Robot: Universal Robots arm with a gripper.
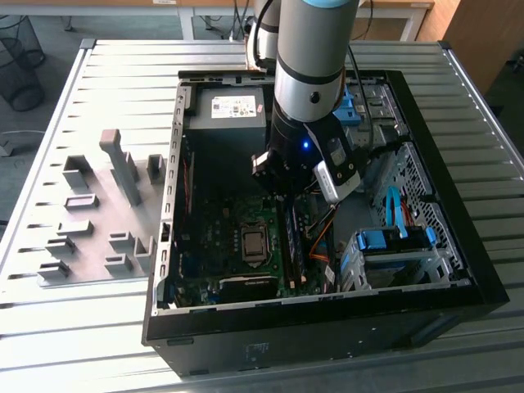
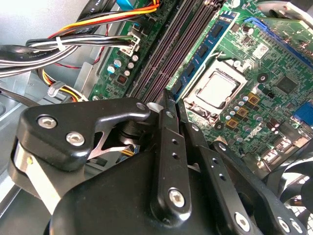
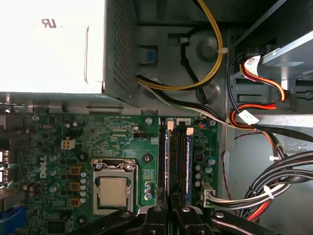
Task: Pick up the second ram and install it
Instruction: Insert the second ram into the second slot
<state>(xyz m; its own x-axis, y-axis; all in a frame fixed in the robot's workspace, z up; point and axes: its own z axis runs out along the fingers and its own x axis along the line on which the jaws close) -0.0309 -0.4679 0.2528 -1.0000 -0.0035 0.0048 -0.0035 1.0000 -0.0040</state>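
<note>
Second ram [image 2: 204, 45], by judgement the blue-green stick on edge under the gripper at the memory slots; thin, flat, matte, carrying a row of dark rectangular chips. Seen edge-on in the first wrist view [image 3: 171, 161] as a narrow bluish line among long black slots, running straight toward the gripper [image 3: 171, 209]. Apparently brought to the board and lined up with its slot; impossible to tell whether lowered in, pressed fully home or latched, so seating possibly left to finish. Gripper [image 2: 170, 100] directly over the stick's near end: black matte metal, bolted linkages with bright screw heads; whether clamped on the stick, cannot tell. Neighbouring slots dark, ribbed, purplish inside. Around them the green motherboard [image 3: 117, 137], glossy, crowded with small silver capacitors and the square metal-framed socket. Beside the board, bundled black, yellow, red and orange cables [image 2: 73, 44], soft and looping, cinched with pale ties. In the exterior view, grey blocky holder blocks [image 1: 82, 205] on the slatted metal table [image 1: 123, 74] at the exterior view's left, well apart from the black steel case [image 1: 458, 270]
</note>
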